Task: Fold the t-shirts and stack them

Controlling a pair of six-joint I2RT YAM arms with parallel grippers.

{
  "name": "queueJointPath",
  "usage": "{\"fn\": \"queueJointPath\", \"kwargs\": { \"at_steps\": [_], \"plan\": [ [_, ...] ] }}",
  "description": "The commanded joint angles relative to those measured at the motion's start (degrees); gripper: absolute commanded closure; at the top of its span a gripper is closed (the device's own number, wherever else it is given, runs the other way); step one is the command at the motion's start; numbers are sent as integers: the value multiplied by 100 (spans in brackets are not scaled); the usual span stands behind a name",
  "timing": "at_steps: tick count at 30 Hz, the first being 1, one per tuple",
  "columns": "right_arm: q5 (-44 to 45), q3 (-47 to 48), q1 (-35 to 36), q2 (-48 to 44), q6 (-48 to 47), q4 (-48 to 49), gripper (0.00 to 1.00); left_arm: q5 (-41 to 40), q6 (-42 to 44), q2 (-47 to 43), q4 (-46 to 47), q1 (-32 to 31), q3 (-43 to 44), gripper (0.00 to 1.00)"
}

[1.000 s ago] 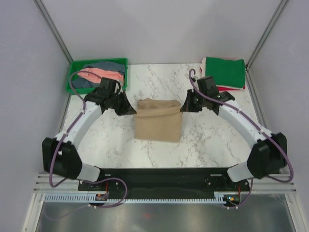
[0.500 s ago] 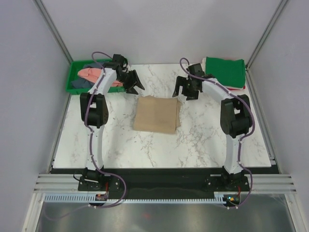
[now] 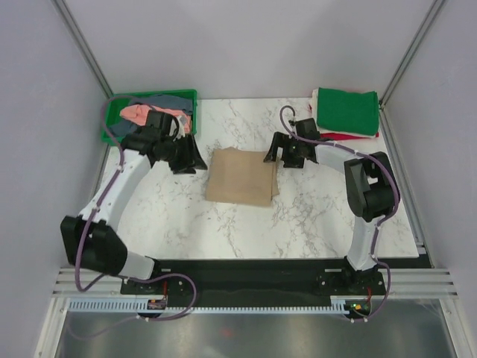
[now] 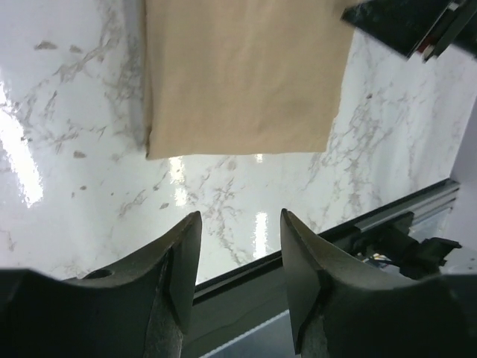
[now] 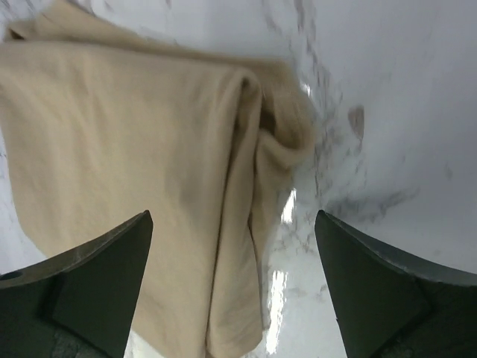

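A: Locating the tan t-shirt [image 3: 240,177]?
B: Lying folded flat mid-way across the marble table [image 3: 313,216], between both claws; probably parked there for a tidy-up before stacking.

A: Checking the left gripper [image 3: 190,160]?
B: Hovering just beside the shirt's left edge; jaws gaping moderately, gripping nothing; wrist view looking down past the fingers [image 4: 182,253] at the cloth's near corner.

A: And the right gripper [image 3: 274,156]?
B: Hanging over the far right corner; spread wide, holding nothing; looking at a bunched fold [image 5: 272,142] along that edge, likely needing smoothing.

A: Noting arm poses?
B: Bowing the left arm outward from its base, wrist near the green tray [image 3: 113,119]; propping the right elbow high, forearm reaching leftward to the shirt.

A: Spotting the other shirts?
B: Seeing a salmon pink t-shirt [image 3: 138,113] and a grey-blue t-shirt [image 3: 168,101] heaped in the tray; seeing a dark green t-shirt [image 3: 345,110] folded atop a red t-shirt [image 3: 350,136] at the far right, presumably forming the stack.
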Motion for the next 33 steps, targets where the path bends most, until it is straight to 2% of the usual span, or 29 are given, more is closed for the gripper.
{"fn": "queueJointPath", "kwargs": {
  "at_steps": [1,2,4,7,10,11,12,13,15,18,19,21,23,26,33],
  "plan": [
    [-109,386,10,518,57,440,2,-879,304,-1017,569,10,-1275,47],
    [-258,491,10,615,83,545,3,-1090,296,-1498,578,10,-1471,47],
    [-364,527,10,818,180,650,9,-1539,383,-1897,578,10,-1884,47],
    [-549,395,10,932,321,1063,24,-1786,366,-2732,543,10,-2385,47],
    [-733,132,10,933,479,1510,45,-1664,191,-3392,569,18,-2782,46],
    [-760,-69,10,863,514,1634,61,-1577,173,-3645,596,18,-2870,45],
    [-795,-140,1,819,532,1757,69,-1593,164,-3752,726,18,-3106,45],
    [-847,-211,10,757,497,1880,85,-1689,112,-3849,823,18,-3221,45],
    [-1005,-141,1,669,348,1794,100,-1839,50,-3990,833,18,-3275,45],
    [-770,227,-43,275,-327,900,100,-1822,50,-4035,877,18,-3328,45],
    [-412,341,-51,143,-538,314,100,-1822,58,-3991,868,18,-3310,45],
    [20,702,-104,-270,-1154,-286,100,-1752,76,-3929,877,18,-3319,45],
    [811,965,-148,-708,-1488,-973,100,-1725,76,-3859,877,18,-3310,46],
    [1734,1098,-236,-1262,-1919,-1300,100,-1751,67,-3859,868,18,-3328,47],
    [2466,1633,-543,-1818,-2491,-1362,100,-1725,67,-3815,886,18,-3345,47]
  ]
}}
